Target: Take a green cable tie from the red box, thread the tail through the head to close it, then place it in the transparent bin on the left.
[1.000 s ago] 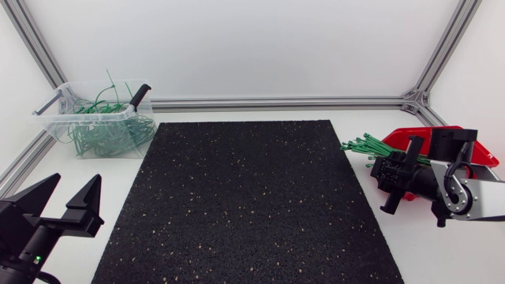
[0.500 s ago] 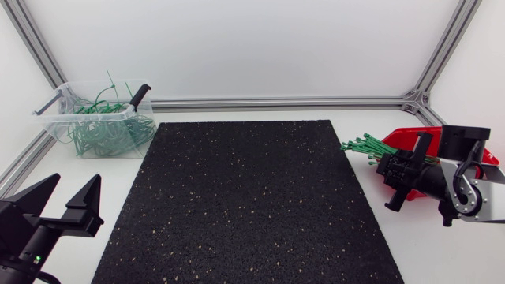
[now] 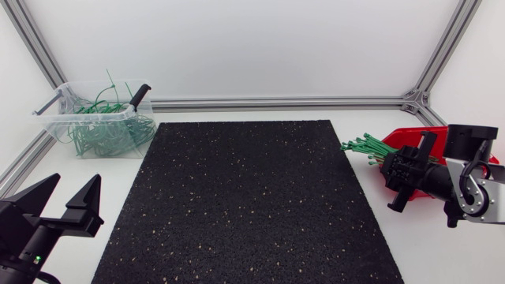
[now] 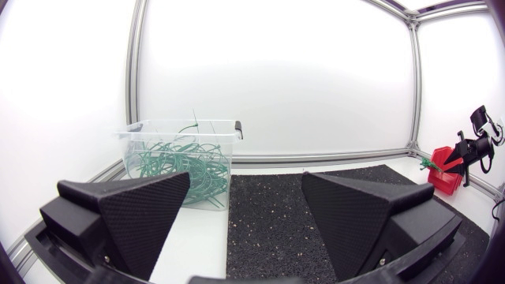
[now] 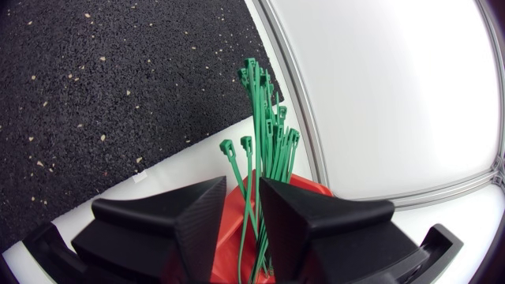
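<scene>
Cable ties (image 5: 264,118), green, in a loose sheaf: tails down in the red box (image 5: 217,248), heads fanned out ahead of the right gripper (image 5: 242,201), past the box's lip and toward the black mat (image 5: 118,79). Two outlying strands running back through the gap between the right fingers, their heads just ahead of the tips. Fingers parted by a narrow slot, with neither pad seen pressing a strand, so nothing pinched. From above, same story: gripper hanging over the near part of the box, sheaf poking out beyond its tips.

Handling, as a judgement: very light, thin and springy, with a smooth surface apt to slip. Stiff enough lengthwise to keep shape, whippy sideways. Likely to drag neighbours along, being packed side by side and crossing in places.

Best taken on a single outlying strand, partway down the strap behind the head. Flat faces to the pads, then a draw-out along the strand's own length. Head and tail better left free for the threading to follow.

Well apart from all this, across the mat: left gripper (image 4: 245,209), fingers spread wide, holding nothing, low over the table. Ahead of its left finger, the transparent bin (image 4: 177,125), with a tangle of closed green loops (image 4: 181,166) inside.
</scene>
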You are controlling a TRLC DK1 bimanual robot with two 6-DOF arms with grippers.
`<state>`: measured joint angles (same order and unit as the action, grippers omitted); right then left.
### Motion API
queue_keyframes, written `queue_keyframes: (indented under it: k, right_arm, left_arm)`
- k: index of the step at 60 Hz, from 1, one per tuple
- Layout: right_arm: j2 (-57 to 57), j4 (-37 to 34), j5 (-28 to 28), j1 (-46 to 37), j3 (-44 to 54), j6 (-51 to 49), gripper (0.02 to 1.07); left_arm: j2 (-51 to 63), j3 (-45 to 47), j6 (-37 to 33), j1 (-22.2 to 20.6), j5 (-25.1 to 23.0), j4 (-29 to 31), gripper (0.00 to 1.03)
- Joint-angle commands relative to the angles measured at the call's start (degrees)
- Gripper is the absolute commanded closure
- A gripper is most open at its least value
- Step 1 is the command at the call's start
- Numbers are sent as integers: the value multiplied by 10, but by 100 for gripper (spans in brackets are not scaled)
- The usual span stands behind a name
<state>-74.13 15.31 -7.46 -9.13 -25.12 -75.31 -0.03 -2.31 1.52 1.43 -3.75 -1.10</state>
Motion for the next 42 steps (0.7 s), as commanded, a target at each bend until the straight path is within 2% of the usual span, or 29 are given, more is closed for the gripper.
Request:
queue_keyframes:
  k: [1, 14, 19, 22, 33, 37, 42]
  right_arm:
    - [-1, 3, 0, -4, 21, -18, 50]
    - [-27, 43, 1, -3, 29, -19, 51]
    - [-40, 58, 3, -3, 30, -19, 57]
    - [-46, 67, 5, -1, 31, -19, 57]
    - [-56, 76, 10, 5, 25, -19, 57]
    - [-58, 77, 11, 9, 23, -17, 63]
    - [-64, 84, 13, 10, 22, -16, 63]
  left_arm:
    - [-6, 22, 2, -1, 5, 12, 4]
    - [-6, 22, 2, -1, 5, 12, 4]
    - [-6, 22, 2, -1, 4, 12, 4]
    - [-6, 22, 2, -1, 4, 12, 4]
    - [-6, 22, 2, -2, 5, 12, 4]
    - [-6, 22, 2, -2, 5, 12, 4]
    - [-6, 22, 2, -2, 5, 12, 4]
